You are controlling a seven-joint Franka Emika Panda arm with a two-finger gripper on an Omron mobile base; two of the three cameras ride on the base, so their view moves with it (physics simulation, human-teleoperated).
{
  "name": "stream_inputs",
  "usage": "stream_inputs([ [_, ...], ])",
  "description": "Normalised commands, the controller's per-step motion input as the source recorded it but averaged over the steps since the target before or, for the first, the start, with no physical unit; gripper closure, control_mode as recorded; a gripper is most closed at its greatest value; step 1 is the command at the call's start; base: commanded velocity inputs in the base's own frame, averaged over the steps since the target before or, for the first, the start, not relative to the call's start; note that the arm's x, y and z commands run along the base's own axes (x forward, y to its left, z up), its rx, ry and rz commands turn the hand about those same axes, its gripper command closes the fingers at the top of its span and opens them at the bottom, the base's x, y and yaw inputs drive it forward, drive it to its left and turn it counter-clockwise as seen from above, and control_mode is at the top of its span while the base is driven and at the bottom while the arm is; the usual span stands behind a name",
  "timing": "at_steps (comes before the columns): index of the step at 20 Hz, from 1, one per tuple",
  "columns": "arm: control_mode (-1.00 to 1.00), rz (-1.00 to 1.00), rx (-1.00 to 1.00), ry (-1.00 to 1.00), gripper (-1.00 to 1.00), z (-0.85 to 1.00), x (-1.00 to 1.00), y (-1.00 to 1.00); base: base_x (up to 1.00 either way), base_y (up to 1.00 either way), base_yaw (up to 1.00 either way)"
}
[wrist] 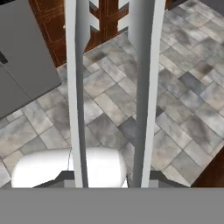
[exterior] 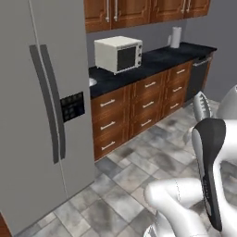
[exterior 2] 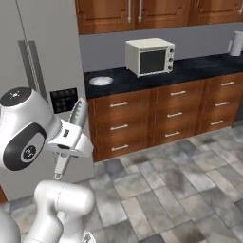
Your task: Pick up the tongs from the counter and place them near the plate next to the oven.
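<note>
Right base view, fingers [exterior 2: 71, 135] pinching tongs [exterior 2: 76, 117], fridge [exterior 2: 38, 71] beside plate [exterior 2: 100, 80], oven [exterior 2: 150, 56].

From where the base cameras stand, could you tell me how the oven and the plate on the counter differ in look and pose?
The oven is boxy and off-white with a dark glass door, while the plate is small, round and pale. The oven stands tall on the counter; the plate lies flat and low. The oven sits further along the counter, whereas the plate lies apart from it, nearer the grey fridge. Both rest on the same black stone top.
</note>
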Motion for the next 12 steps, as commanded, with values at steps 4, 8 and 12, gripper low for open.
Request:
stream_inputs([
  [4,1.0,0.0,0.0,0.0,1.0,0.0,0.0,0.0,1.0,-0.28,0.27],
  [8,1.0,0.0,0.0,0.0,1.0,0.0,0.0,0.0,1.0,-0.56,0.25],
  [12,1.0,0.0,0.0,0.0,1.0,0.0,0.0,0.0,1.0,-0.59,0.27],
])
